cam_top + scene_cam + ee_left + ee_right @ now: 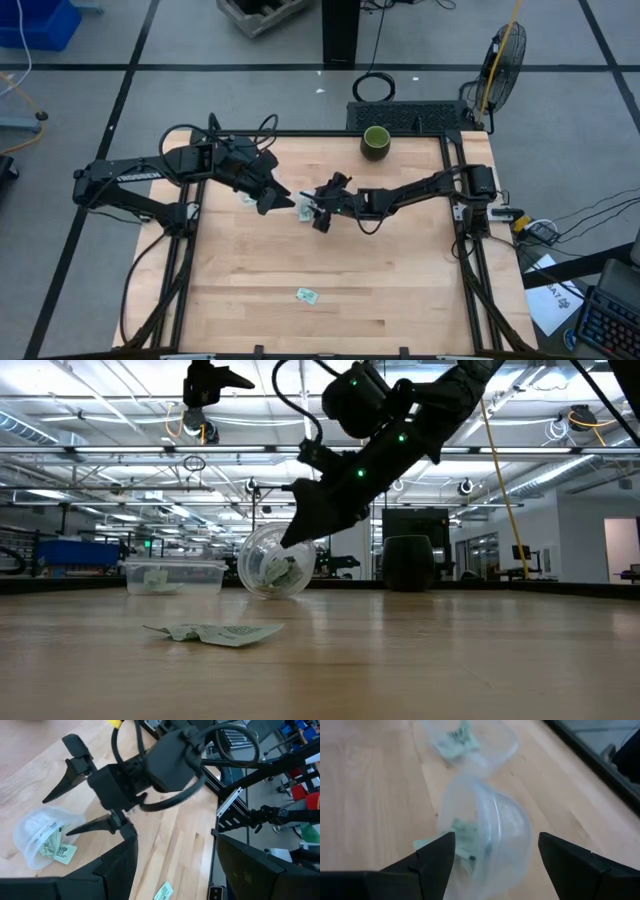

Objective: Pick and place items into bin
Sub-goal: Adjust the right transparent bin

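Observation:
A clear cup lies on its side mid-table, holding several light green packets; one packet pokes out of its mouth onto the wood. My right gripper is open, slanting down over the cup, one finger on each side of it. My left gripper is open and hovers just left of the cup, touching nothing. A clear rectangular bin with packets inside stands left of the cup. A lone packet lies flat near the table's near edge. My right gripper straddles the cup's round wall from above, slanting down from the table's right. Whether either finger touches the wall cannot be told. The cup rests on its side on the table.
A dark green cup stands at the far edge, right of centre. The left arm's body hangs over the bin area. Black frame rails run along the table's left and right sides. Open wood lies across the near half around the lone packet.

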